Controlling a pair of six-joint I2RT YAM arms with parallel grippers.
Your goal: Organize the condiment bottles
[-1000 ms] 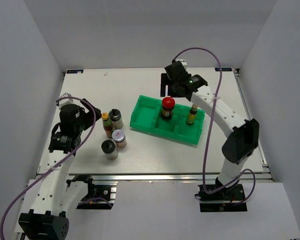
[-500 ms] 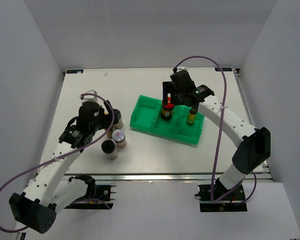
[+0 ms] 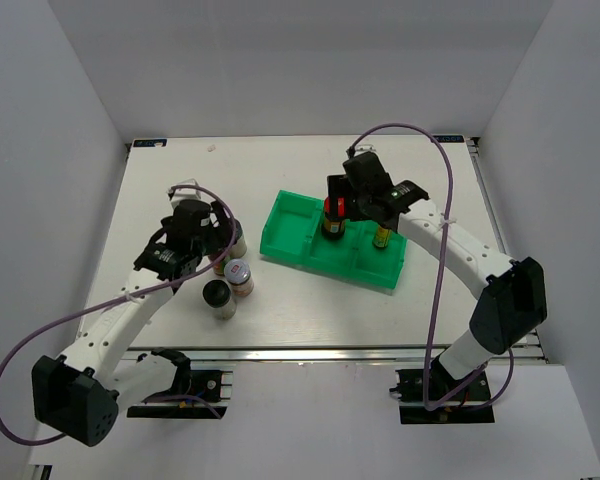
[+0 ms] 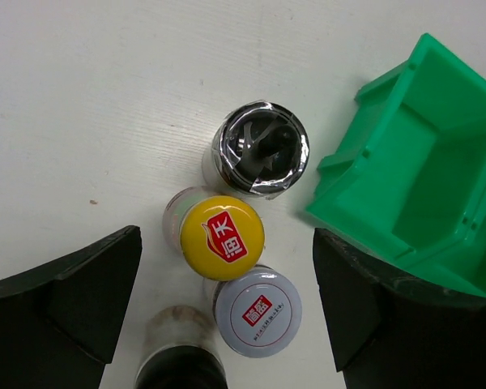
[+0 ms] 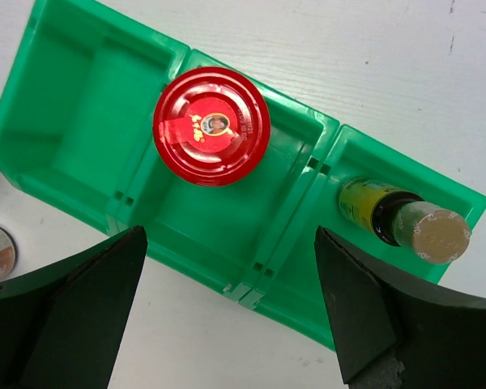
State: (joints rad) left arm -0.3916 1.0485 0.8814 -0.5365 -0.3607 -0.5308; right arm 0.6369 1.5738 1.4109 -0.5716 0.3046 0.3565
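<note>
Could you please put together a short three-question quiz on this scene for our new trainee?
1. True or false: the red-lidded jar stands in the middle compartment of the green tray.
2. How many condiment bottles stand on the table, outside the tray? A) two B) four C) six
3. Fill in: the left pincer hovers above those bottles with its jaws ____.
Key: 1 true; 2 B; 3 open.
</note>
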